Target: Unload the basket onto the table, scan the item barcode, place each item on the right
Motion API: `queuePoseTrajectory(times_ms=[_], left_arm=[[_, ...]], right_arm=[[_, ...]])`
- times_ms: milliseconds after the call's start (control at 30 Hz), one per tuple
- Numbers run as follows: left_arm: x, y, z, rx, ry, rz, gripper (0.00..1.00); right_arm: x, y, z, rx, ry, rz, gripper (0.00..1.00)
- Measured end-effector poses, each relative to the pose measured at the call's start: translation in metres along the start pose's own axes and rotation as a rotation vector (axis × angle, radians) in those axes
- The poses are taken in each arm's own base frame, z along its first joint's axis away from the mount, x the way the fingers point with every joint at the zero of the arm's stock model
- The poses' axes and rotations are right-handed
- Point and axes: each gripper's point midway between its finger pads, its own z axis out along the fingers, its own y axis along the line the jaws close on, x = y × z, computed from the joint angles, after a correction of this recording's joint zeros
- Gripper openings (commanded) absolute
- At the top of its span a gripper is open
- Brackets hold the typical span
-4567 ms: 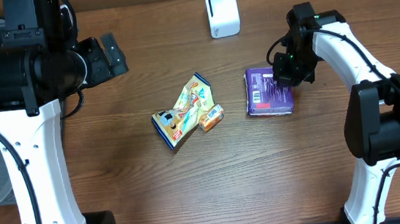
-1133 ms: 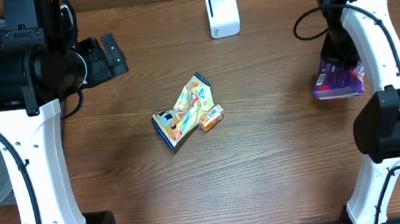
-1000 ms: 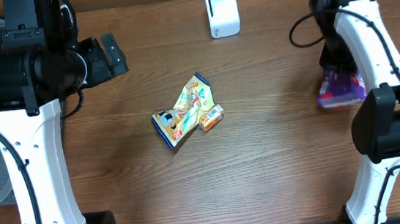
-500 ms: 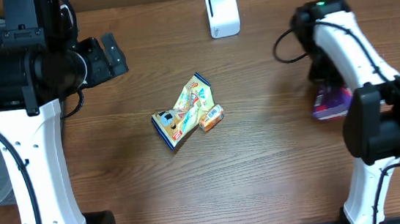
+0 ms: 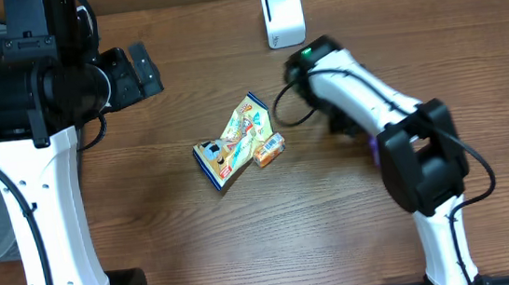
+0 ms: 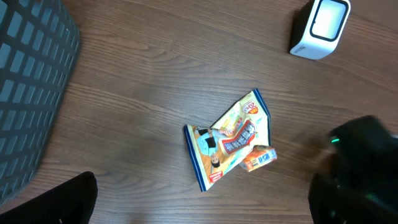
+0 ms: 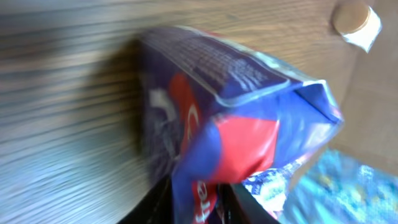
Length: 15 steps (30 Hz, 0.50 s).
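1. Purple-and-red foil packet (image 7: pixel 236 124) sits between the fingers of the right pincer (image 7: pixel 198 208), close above the brown wooden table (image 5: pixel 338 228). In the overhead view it is almost wholly hidden under the right arm (image 5: pixel 363 104).
2. Blur makes it impossible to tell whether that pincer is pinching the packet or letting it go.
3. The white box scanner (image 5: pixel 282 14) stands near, beyond the arm. The packet was probably gripped by one edge so its printed face could be turned toward the scanner.
4. The left pincer (image 5: pixel 140 69) is spread and holds nothing, well apart from the packet.
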Motion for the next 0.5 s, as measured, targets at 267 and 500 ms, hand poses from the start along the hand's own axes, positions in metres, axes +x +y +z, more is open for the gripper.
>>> queuePoseTrajectory(times_ms=[267,500], left_arm=[[0.000,0.000,0.000,0.000,0.000,0.000,1.00],[0.000,0.000,0.000,0.000,0.000,0.000,1.00]], right_arm=[[0.008,0.053,-0.040,-0.153,-0.042,-0.040,0.86],[-0.045,0.020,-0.084,-0.386,-0.098,0.112,1.00]])
